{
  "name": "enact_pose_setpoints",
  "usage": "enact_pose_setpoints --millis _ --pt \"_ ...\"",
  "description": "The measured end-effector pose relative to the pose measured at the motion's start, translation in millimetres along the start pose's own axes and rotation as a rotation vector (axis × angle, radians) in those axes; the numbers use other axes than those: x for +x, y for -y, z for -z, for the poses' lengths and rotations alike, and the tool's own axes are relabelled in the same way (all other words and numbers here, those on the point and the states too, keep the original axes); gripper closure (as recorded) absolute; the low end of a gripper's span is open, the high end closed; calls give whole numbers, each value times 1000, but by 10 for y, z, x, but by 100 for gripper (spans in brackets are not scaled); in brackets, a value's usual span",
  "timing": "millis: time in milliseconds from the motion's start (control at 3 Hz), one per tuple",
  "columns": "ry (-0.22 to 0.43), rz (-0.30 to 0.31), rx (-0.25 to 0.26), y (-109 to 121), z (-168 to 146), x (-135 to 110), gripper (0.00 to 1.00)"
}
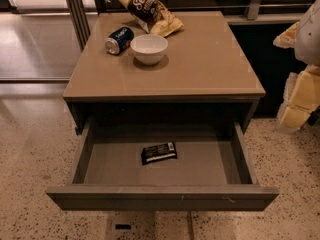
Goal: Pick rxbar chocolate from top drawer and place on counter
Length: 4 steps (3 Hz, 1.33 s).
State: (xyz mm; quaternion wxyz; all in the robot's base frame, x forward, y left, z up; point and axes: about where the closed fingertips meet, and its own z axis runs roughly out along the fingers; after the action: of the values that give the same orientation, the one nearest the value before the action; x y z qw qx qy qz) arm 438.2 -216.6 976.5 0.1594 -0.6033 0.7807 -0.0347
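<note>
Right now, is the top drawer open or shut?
Open: the top drawer is pulled out, rxbar chocolate inside. The gripper hangs at the view's right edge.

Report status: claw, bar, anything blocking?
Claw at right edge, outside drawer. Rxbar flat in open top drawer. Nothing over it.

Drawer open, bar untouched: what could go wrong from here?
The rxbar chocolate lies flat in the top drawer, so the tool, at the right edge, may slip off it. Lifting out, it could clip the front edge of the counter. Placing near the tipped can might set it rolling.
</note>
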Motion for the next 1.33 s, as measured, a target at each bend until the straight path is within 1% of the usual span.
enact_pose_setpoints --millis 333,667,1000,1333 --pt "0 0 0 0 0 0 0" --pt "16 30 17 19 -39 -40 0" --pt "106 86 27 126 -287 -179 0" --pt "238 151 -43 223 -732 -509 0"
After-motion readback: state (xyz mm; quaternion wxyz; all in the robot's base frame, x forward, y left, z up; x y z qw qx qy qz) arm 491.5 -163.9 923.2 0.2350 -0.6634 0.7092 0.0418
